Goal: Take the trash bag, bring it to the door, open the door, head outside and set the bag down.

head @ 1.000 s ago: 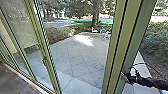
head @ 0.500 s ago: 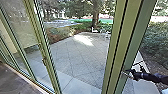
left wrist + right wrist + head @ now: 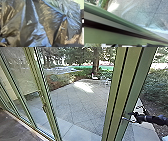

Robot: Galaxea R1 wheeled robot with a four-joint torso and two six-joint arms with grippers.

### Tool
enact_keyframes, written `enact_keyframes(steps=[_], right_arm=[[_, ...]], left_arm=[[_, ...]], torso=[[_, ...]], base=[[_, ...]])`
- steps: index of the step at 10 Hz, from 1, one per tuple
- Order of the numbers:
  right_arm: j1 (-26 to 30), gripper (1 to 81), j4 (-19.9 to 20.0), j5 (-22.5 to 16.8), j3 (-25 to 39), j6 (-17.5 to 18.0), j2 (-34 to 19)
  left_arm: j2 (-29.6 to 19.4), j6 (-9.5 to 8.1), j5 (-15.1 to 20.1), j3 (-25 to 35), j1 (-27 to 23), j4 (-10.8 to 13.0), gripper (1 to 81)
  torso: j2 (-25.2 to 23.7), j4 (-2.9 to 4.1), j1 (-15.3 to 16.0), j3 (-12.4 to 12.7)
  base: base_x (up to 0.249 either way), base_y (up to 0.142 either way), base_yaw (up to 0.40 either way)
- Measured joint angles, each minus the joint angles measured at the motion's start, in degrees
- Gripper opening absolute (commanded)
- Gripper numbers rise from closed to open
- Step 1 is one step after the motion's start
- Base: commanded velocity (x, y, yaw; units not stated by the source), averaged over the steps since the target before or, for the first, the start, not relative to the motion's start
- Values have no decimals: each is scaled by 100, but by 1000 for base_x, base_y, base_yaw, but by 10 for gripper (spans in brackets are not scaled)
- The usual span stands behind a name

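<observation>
While the yard [image 3: 77, 103] lies beyond the door [image 3: 119, 94], the bag [image 3: 46, 25] is close by the left wrist. The right gripper [image 3: 133, 117] is at the handle [image 3: 127, 119]; I cannot tell whether either gripper is spread or pressed together.

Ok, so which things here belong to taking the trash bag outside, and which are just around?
For the job:
- trash bag
- green-framed door
- metal handle, by the right arm
- paved yard

Just around:
- tree trunk
- bushes
- something white near the trunk, too small to name
</observation>
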Motion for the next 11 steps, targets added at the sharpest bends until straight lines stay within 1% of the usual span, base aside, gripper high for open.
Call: enact_keyframes(steps=[2, 4, 6, 8, 10, 11], right_arm=[[96, 811, -89, 17, 201, -11, -207], [251, 811, -279, -107, 389, -22, -351], [262, 811, -329, -127, 430, -22, -408], [325, 811, -411, -302, 455, -22, -414], [350, 811, -452, -339, 479, -24, -477], [352, 811, -500, -339, 479, -41, -480]], left_arm=[[1, 0, 0, 0, 2, 0, 10], [1, 0, -2, 0, 2, 0, 10], [1, 0, 0, 0, 2, 0, 10], [1, 0, 0, 0, 2, 0, 10], [6, 0, 0, 0, 5, 0, 10], [17, 0, -2, 0, 15, 0, 10]], torso=[[0, 0, 2, 0], [0, 0, 2, 0], [0, 0, 2, 0], [0, 2, 2, 0], [0, 0, 2, 0], [0, -35, 2, 0]], base=[[0, 0, 0], [0, 0, 0], [0, 0, 0], [0, 0, 0], [0, 0, 0], [0, 0, 0]])
